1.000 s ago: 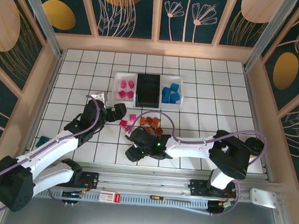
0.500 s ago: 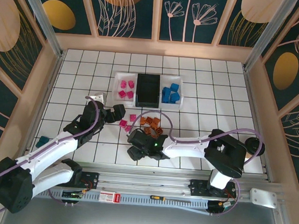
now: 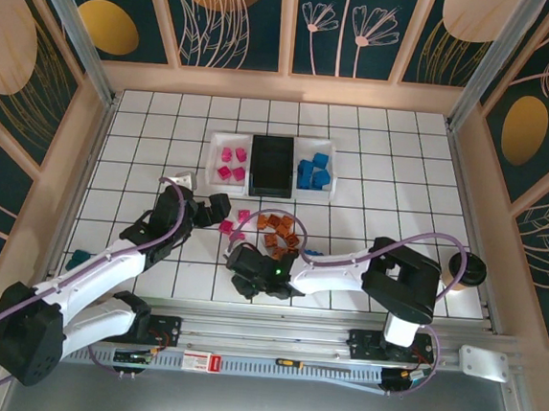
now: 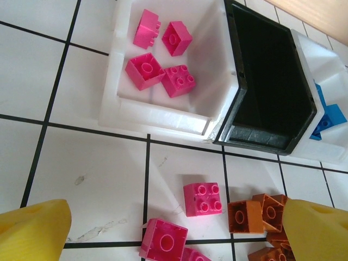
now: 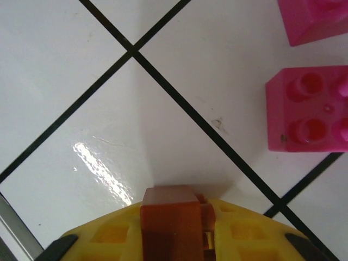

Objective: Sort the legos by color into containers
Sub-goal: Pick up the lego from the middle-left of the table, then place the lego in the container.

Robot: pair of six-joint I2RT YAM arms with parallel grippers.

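three small rectangular plastic bins stand side by side on the white tiled tabletop from above: left white bin holding pink bricks, black bin, right white bin holding blue bricks. left wrist view: left yellow fingers spread wide over loose magenta bricks. right wrist view: right yellow fingers pinch a rusty orange brick just above the tabletop.

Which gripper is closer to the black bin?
Left. The left gripper is short of the black bin, to its left; the right gripper is farther off, nearer the bases.
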